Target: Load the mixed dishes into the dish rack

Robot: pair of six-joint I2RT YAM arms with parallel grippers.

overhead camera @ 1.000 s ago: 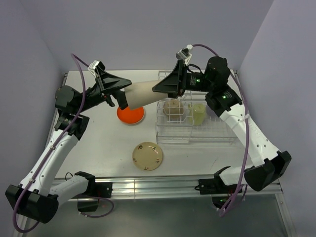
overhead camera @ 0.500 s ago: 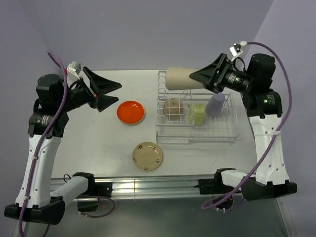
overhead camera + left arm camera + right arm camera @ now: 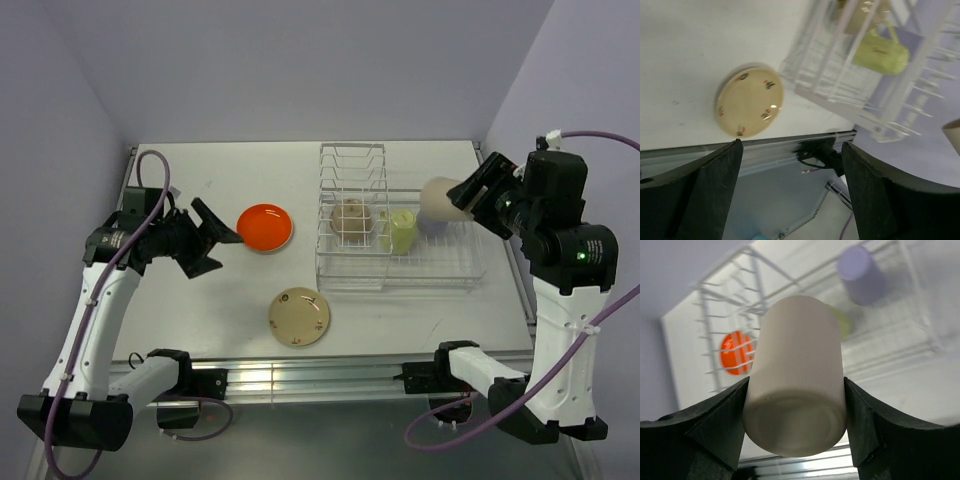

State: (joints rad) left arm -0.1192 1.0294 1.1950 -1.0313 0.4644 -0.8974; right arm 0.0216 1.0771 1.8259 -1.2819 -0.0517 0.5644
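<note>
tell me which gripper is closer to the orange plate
Left. The left gripper sits open just to the left of the orange plate, not touching it. The right gripper is far off beyond the dish rack, holding the tan cup.

Fingers (image 3: 705,195) apart, empty; cream saucer (image 3: 749,101) beside dish rack (image 3: 840,107); green cup (image 3: 880,50) seemingly inside, blurred.

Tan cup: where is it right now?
Top view, right side: the tan cup is gripped in the right hand, over the right end of the rack, just above the lavender cup standing in the basket.
</note>
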